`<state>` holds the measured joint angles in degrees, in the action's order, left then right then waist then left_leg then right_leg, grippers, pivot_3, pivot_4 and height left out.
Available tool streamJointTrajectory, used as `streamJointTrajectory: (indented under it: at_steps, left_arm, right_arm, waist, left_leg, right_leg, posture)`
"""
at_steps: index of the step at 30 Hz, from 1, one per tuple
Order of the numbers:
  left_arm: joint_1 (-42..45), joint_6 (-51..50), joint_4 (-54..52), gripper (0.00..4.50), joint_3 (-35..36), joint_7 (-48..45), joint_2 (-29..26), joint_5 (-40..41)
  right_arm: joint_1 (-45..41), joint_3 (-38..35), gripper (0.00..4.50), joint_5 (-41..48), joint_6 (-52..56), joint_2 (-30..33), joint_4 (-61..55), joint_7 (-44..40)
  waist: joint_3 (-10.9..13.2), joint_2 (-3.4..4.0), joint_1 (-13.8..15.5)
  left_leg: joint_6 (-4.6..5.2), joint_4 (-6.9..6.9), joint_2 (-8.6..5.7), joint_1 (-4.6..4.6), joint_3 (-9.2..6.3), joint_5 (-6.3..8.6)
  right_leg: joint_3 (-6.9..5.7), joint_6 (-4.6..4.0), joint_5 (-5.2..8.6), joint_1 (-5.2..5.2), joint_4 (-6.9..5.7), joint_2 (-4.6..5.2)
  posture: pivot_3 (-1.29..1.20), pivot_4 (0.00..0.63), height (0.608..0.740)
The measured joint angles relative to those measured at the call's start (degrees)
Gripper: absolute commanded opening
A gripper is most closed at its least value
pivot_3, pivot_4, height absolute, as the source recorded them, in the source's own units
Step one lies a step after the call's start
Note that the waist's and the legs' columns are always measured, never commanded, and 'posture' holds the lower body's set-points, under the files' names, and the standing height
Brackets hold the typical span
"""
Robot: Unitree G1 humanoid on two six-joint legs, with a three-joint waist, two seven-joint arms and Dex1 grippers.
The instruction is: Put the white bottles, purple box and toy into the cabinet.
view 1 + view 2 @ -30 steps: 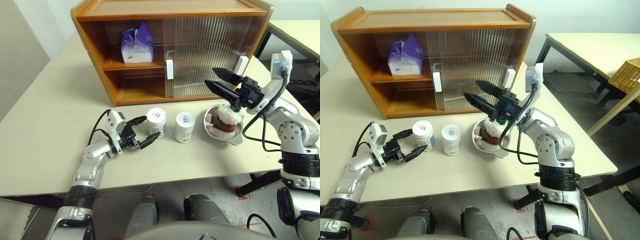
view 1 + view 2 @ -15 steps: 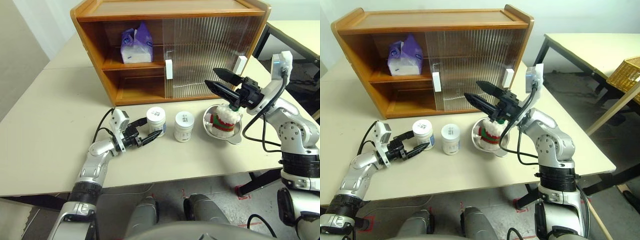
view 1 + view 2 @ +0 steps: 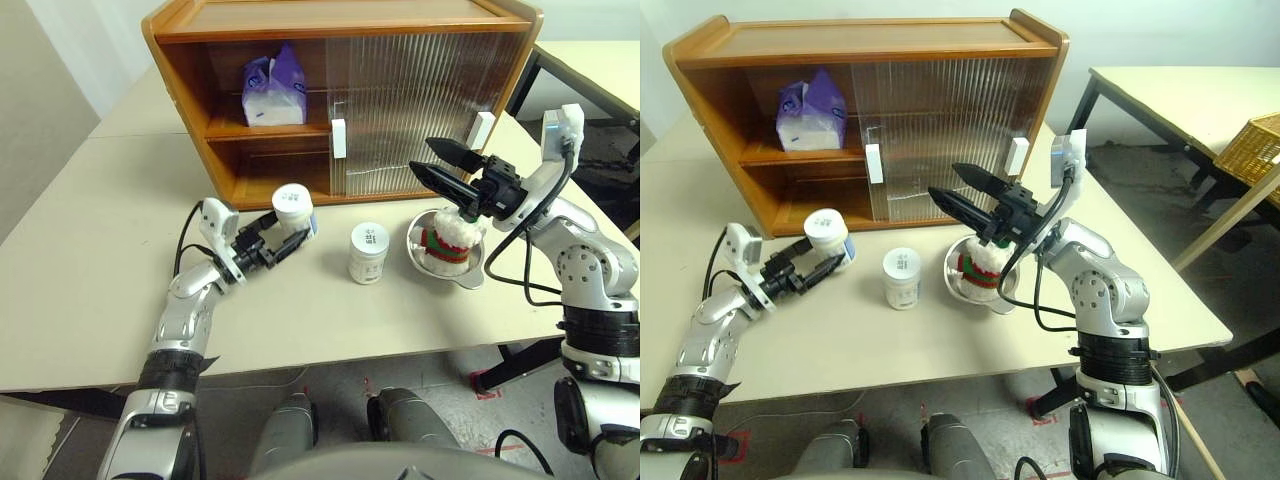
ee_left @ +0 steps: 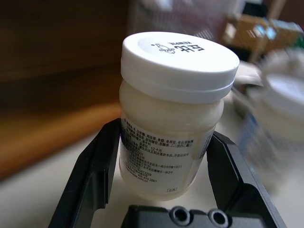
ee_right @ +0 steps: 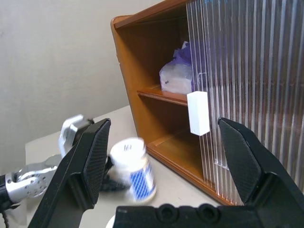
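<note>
White bottle [image 3: 293, 204] is sitting upright between the left gripper's [image 3: 283, 236] jaws, clenched on its labelled body below the lid and carried off the table [image 3: 90, 260]. It is hanging just in front of the cabinet's [image 3: 190, 90] open left bay; the lower compartment lies straight beyond it, far side, so the left arm is much the nearer for the placement. Bottle's long axis is standing vertical, a little tilted. Purple box [image 3: 273, 88] is sitting on the upper shelf. Second white bottle [image 3: 369, 252] is standing on the table to the right, well apart from the jaws. Toy [image 3: 448, 243] is lying in a metal bowl [image 3: 472, 272], the right gripper [image 3: 434, 162] hovering above it, jaws released and empty.

Left wrist view is showing both fingers [image 4: 99, 166] flat against the label; head views are showing clearance from the shelf edge.
</note>
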<state>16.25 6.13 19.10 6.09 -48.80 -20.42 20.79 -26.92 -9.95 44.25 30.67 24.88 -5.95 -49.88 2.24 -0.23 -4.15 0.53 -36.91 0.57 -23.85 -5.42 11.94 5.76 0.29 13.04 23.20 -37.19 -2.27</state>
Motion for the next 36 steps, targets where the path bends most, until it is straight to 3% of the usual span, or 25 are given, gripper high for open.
streamJointTrajectory:
  at_steps: [9, 36]
  left_arm:
    - [3.6, -1.1, 3.1, 3.07, 1.8, 7.2, 1.5, -0.4]
    - [25.1, 5.7, 35.5, 3.07, 2.2, 30.6, 4.4, -11.6]
  right_arm:
    - [0.6, 0.0, 4.5, 0.0, 0.0, -0.1, -0.3, 0.0]
    - [2.8, -0.2, 4.5, 0.8, 0.0, 0.1, -2.9, 1.6]
  waist:
    - [0.0, -0.01, -0.1]
    - [0.1, -0.09, -0.7]
  left_leg:
    - [0.08, -0.03, -0.07, 0.01, 0.06, -0.06]
    - [0.19, -0.52, -0.38, 0.01, 0.08, -0.17]
  right_leg:
    - [0.0, 0.16, -0.03, -0.05, 0.02, -0.01]
    - [0.01, 0.63, -0.25, -0.37, 0.16, -0.05]
  posture:
    - [-0.16, 0.045, 0.74]
    - [-0.2, 0.053, 0.74]
